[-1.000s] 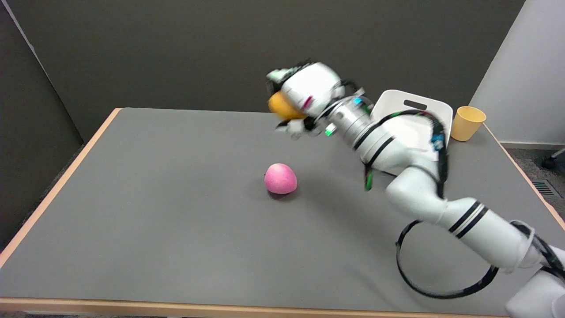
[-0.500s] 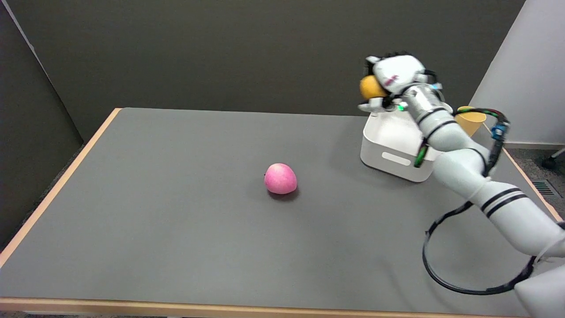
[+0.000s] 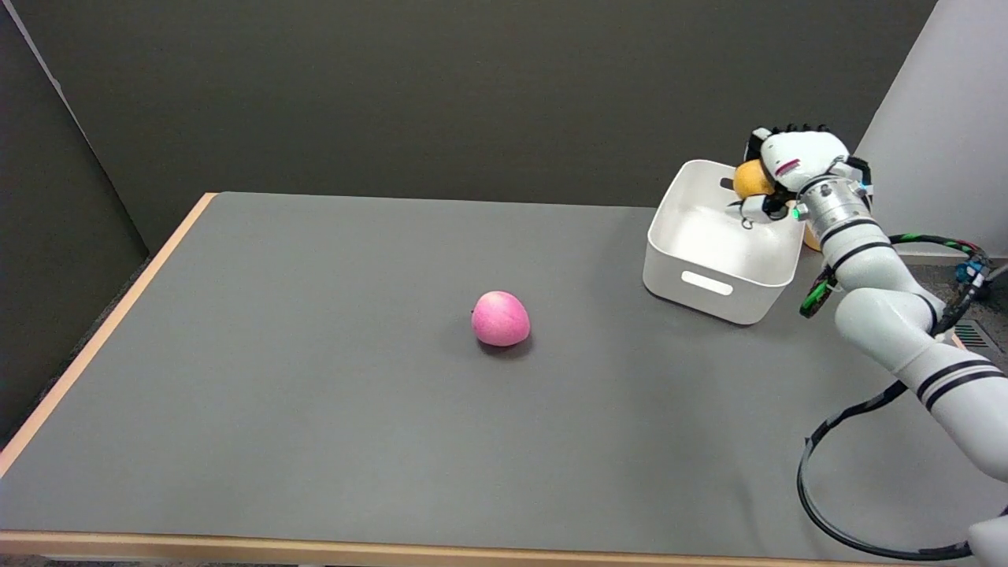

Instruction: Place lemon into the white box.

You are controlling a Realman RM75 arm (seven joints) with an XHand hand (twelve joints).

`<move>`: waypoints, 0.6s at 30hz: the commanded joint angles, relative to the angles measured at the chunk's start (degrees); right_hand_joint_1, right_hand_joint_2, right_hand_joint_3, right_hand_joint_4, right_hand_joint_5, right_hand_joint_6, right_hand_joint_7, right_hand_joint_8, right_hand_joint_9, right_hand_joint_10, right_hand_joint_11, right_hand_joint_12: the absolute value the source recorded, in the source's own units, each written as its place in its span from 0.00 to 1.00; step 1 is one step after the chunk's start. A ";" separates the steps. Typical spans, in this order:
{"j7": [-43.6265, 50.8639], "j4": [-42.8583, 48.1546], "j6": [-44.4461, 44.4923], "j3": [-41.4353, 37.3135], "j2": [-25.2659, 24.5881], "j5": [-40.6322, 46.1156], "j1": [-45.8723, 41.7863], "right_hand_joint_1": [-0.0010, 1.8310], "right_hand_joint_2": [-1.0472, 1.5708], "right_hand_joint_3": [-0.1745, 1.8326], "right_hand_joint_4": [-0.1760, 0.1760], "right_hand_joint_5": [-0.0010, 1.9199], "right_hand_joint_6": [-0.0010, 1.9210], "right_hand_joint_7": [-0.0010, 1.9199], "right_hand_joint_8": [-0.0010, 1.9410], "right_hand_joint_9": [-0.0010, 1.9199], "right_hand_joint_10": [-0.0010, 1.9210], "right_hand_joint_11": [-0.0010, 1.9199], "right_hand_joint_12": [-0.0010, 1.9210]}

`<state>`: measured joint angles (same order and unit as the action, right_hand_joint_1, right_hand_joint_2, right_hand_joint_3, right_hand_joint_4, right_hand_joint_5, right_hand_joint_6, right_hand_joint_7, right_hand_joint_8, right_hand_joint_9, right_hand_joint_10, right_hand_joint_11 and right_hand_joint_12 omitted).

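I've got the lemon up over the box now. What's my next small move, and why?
Probably lower the right hand a little, then open it. It holds the lemon above the far right corner of the white box, whose floor looks bare, so a short descent should soften the drop.

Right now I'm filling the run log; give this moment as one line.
right hand: holds lemon | over white box, far right corner | not released | pink fruit: mid-table

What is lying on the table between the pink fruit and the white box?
Nothing: in the head view, only bare grey table separates the pink fruit from the white box.
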<state>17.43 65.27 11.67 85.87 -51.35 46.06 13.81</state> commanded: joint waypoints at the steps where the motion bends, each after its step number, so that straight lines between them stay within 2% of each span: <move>1: 2.57 6.86 2.34 0.20 1.47 6.84 -5.59 0.34 0.61 0.57 0.68 0.05 0.19 0.05 0.11 0.03 0.34 0.04 0.62; 4: 2.40 8.76 2.35 0.42 1.35 6.87 -6.00 0.30 0.60 0.54 0.64 0.02 0.14 0.00 0.07 0.00 0.27 0.01 0.59; 6: 2.01 8.85 1.94 0.35 1.35 8.31 -6.05 0.31 0.59 0.55 0.62 0.03 0.11 0.03 0.01 0.01 0.22 0.04 0.51; 7: 2.01 8.67 1.94 0.26 1.34 10.38 -6.09 0.30 0.58 0.55 0.62 0.03 0.11 0.03 0.00 0.01 0.22 0.04 0.50; 8: 2.01 8.53 1.94 0.15 1.34 12.58 -6.26 0.26 0.58 0.55 0.64 0.03 0.12 0.03 0.01 0.01 0.22 0.03 0.51; 10: 2.11 8.46 3.52 0.25 1.35 16.97 -7.22 0.12 0.58 0.53 0.73 0.02 0.15 0.00 0.07 0.00 0.23 0.00 0.56; 12: 2.29 8.85 6.56 0.88 1.31 17.86 -8.34 0.11 0.58 0.54 0.73 0.03 0.15 0.00 0.05 0.00 0.21 0.00 0.55; 14: 2.10 10.15 9.29 1.64 1.11 18.60 -9.59 0.13 0.58 0.54 0.77 0.02 0.16 0.00 0.03 0.00 0.16 0.00 0.49; 18: 2.41 13.07 10.92 2.04 0.65 18.74 -11.65 0.14 0.58 0.54 0.77 0.02 0.16 0.00 0.03 0.00 0.15 0.00 0.47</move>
